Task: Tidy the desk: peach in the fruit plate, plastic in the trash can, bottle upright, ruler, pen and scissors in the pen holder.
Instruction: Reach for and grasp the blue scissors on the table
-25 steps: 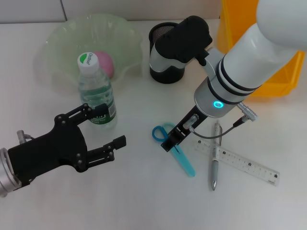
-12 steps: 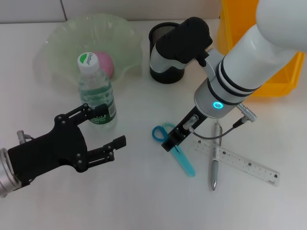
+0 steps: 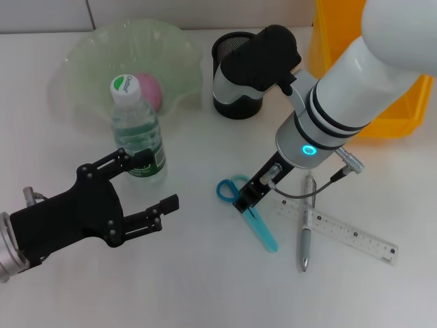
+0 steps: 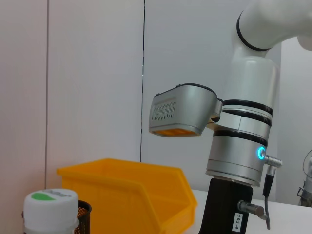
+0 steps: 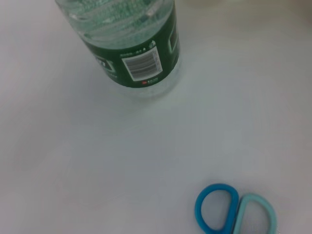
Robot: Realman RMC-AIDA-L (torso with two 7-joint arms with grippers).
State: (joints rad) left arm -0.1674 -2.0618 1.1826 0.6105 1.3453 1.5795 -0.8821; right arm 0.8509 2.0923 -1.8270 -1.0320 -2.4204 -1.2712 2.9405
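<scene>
Head view: bottle [image 3: 137, 130] stands upright on the desk [image 3: 191, 273], green-and-white cap up, just in front of the fruit plate [image 3: 102, 48]. Peach [image 3: 149, 89] lies in the plate, behind the bottle. Pen holder [image 3: 231, 89] is to the bottle's right, further back; yellow bin [image 3: 362, 82] beyond that, far right. Left gripper [image 3: 147, 183] sits just in front of the bottle, fingers spread wide, holding nothing; one fingertip close to the bottle's label, can't tell if touching. Right gripper [image 3: 247, 203] is down at the scissors [image 3: 249, 209], right of the bottle and nearer the robot; tip right over the blades by the handles. Can't tell its opening or whether it grips. Pen [image 3: 306, 225] and ruler [image 3: 341, 232] lie crossed, further right of the scissors.

Left wrist view: bottle cap [image 4: 51, 207] low, pen holder rim just behind it, yellow bin past that, right arm [image 4: 239, 146] standing beyond.

Right wrist view: bottle's lower half w/ green label and barcode; scissors' blue and teal handle loops lie well apart from it on bare desk. No fingers visible.
</scene>
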